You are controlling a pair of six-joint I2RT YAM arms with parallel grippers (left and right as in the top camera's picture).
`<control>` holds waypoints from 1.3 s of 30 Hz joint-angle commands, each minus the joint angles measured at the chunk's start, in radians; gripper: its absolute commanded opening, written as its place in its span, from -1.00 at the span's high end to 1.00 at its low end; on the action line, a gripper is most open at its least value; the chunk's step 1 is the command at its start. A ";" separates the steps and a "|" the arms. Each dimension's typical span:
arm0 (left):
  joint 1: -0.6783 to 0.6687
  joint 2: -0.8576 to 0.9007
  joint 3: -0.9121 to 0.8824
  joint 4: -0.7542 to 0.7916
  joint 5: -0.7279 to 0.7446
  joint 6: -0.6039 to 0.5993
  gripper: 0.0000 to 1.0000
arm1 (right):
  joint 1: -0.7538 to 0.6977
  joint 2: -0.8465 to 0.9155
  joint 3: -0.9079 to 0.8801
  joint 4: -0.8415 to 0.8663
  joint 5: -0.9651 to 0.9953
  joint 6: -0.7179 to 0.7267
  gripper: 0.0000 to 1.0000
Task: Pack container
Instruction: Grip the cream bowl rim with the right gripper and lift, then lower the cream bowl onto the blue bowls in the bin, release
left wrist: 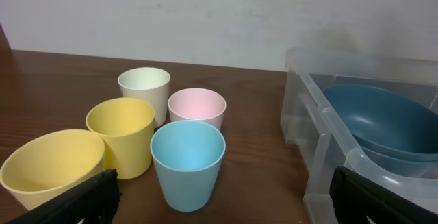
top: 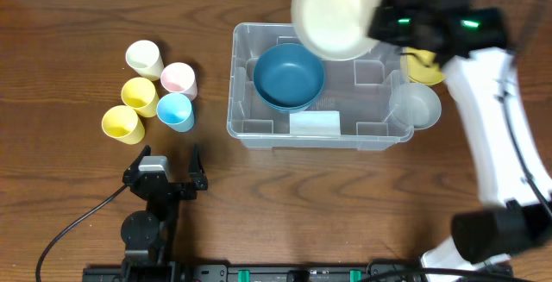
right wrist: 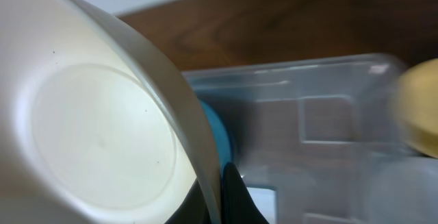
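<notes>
1. Right gripper (top: 378,25) pinches the rim of a cream bowl (top: 335,13), tilted above the container (top: 237,84). Left gripper (top: 169,156) gapes wide, holding nothing, near five cups (top: 139,96).
2. Container sits mid-table, open side up, long axis left-right in the overhead view. Blue bowl (top: 289,77) sits inside at its left end.
3. Cream bowl hides part of the container's far rim. Right arm covers part of a yellow bowl (top: 424,66).
4. Only left wrist shows cups side-on. Right wrist is mostly blurred bowl.

Wooden table (top: 60,15), container (top: 238,101), five cups (top: 138,95), clear bowl (top: 416,105)
</notes>
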 commanded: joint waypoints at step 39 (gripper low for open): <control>0.005 -0.006 -0.015 -0.037 0.006 0.016 -0.96 | 0.140 0.348 -0.023 -0.014 -0.031 0.078 0.64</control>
